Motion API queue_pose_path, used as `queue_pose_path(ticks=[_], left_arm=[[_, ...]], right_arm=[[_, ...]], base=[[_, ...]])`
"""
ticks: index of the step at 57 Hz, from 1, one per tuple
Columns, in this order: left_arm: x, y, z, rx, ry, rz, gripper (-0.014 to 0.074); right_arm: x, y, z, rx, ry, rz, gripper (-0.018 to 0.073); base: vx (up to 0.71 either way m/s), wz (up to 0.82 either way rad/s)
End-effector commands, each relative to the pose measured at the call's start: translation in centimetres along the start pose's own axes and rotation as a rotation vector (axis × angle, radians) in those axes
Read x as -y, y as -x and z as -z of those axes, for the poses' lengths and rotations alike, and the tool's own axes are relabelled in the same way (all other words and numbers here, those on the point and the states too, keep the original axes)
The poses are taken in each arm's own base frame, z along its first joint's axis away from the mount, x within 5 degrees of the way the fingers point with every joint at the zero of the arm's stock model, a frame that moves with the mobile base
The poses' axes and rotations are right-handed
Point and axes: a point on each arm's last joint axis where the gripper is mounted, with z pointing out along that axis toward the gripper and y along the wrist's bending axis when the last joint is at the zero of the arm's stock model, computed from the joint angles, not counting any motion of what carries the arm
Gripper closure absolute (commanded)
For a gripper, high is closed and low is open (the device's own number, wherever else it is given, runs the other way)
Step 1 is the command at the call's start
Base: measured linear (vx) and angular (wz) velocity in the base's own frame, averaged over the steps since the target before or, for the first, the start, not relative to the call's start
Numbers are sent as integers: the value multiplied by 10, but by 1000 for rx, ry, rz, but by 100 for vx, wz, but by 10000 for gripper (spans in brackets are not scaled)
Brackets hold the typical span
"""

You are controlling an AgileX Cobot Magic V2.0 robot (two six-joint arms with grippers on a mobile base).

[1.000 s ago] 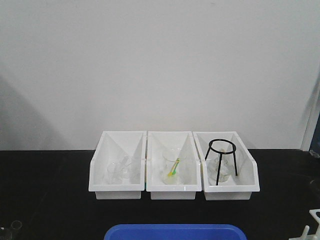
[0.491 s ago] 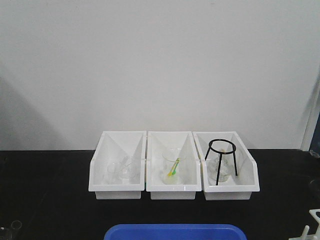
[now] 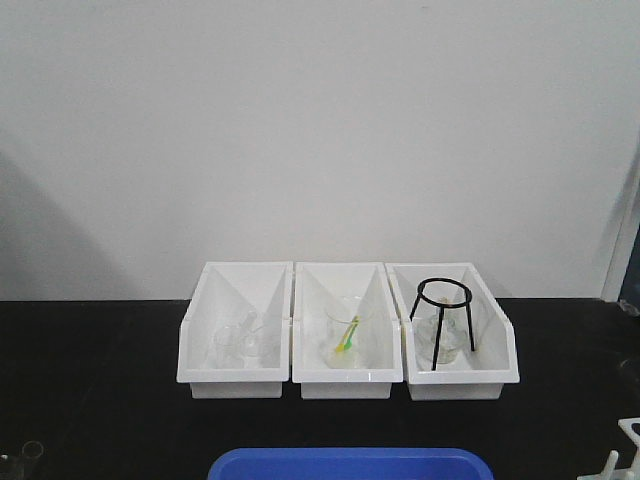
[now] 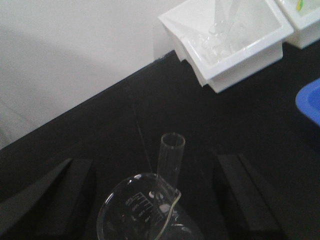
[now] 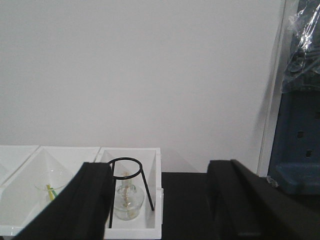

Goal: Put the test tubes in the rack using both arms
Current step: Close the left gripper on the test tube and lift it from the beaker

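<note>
Front view is reading the same as both earlier frames: nothing is shifting around the blue tray [image 3: 350, 463]. Judging from that, the transfer is not yet starting.

My left gripper [image 4: 152, 165] is hanging with its jaws spread wide and pinching nothing. It is framing the one test tube [image 4: 170, 157] I can see, left of the blue tray. The tube is standing in the beaker [image 4: 145, 210]: clear glass, open rim up, leaning on the lip.

My right gripper [image 5: 160, 170] is also gaping empty, facing the bins [image 5: 132, 227] behind the tray.

The rack [image 3: 628, 432] is sitting right of the tray, mostly cropped, apparently empty.
</note>
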Motion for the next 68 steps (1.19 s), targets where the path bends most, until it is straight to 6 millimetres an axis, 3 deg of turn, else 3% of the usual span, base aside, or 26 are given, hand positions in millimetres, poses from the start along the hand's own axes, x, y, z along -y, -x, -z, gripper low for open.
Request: queue_pose_path(ticks=[1,14,32,52,68], left_arm=[[-12,14,0,127,129,-14,21],[-2,8,-25,67,59,-152,21],[3,-6,-52,17,73,-178,21],[0,6,-75,29,82,-181,21],[3,-1,-86,23,100,-188,21]], right_arm=[[1,18,1,107,-3,30,125],[0,12,-8,77,7,93,127],[-1,-3,-27,4,16,100,127],[-1,0,-28,43,18,99,127],[-1,0,-28,44,18,96,127]], base=[[0,0],[0,0],[0,0],[0,0],[0,0]])
